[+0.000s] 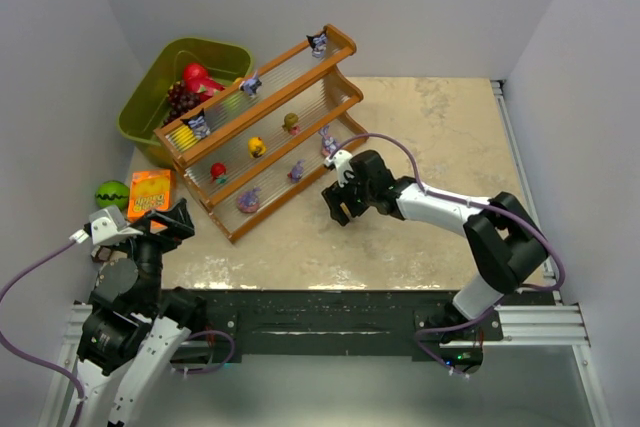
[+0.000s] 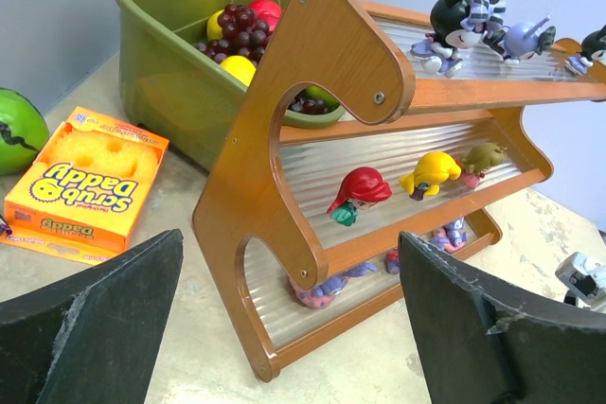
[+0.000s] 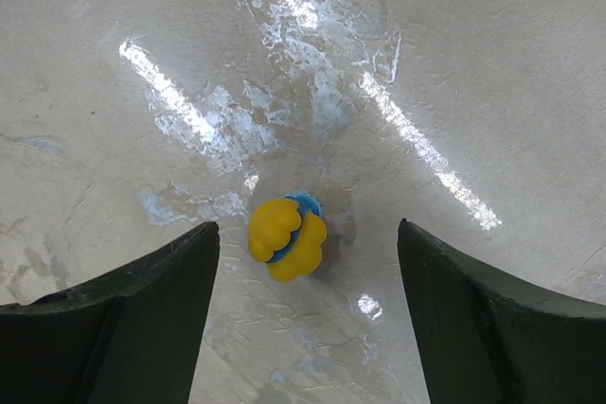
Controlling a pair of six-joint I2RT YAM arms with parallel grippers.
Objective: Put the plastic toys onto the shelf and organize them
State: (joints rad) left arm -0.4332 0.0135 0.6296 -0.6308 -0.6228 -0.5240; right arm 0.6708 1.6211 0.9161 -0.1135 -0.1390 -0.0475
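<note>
Yellow toy (image 3: 287,238) lies on the worktop (image 3: 454,63) between the wide right jaws, untouched; the left jaws stand wide and empty before the shelf (image 2: 284,186).

The shelf (image 2: 322,44) pairs smooth wood with ribbed clear plastic; the yellow toy (image 3: 287,237) is glossy plastic.

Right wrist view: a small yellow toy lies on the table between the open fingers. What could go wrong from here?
1. The yellow toy is small, rounded and nearer one finger of the right gripper, so when the jaws close they may push it across the glossy table instead of gripping it.
2. The shelf already holds other toys on every tier; placing this one may knock a neighbour off.
</note>
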